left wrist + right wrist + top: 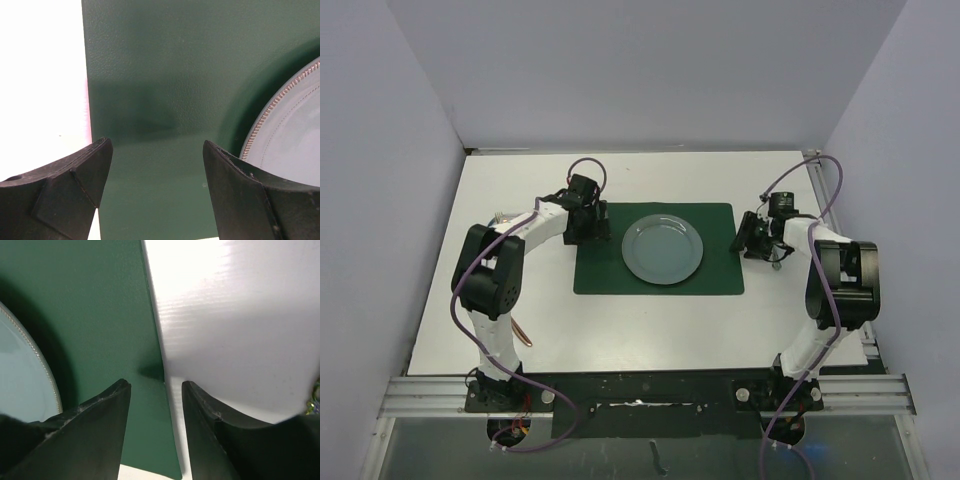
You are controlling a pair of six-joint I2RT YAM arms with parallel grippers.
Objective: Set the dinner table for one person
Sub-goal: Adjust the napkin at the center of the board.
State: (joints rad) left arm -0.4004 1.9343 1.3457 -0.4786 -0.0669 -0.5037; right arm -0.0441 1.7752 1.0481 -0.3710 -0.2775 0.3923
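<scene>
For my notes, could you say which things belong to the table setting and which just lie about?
Job: matte white rectangular tabletop; dark green rectangular placemat; round grey-blue plate on it.
Lying about: purple arm cables; thin coppery item near the left edge, unidentifiable.

Green placemat [715,272] on white dinner table [650,335]

Dark green placemat [600,275] lies flat, spanning from left tool [588,232] to right tool [748,240]. Grey-blue plate [662,249] with beaded rim sits mid-mat, between both tools, touching neither.
</scene>
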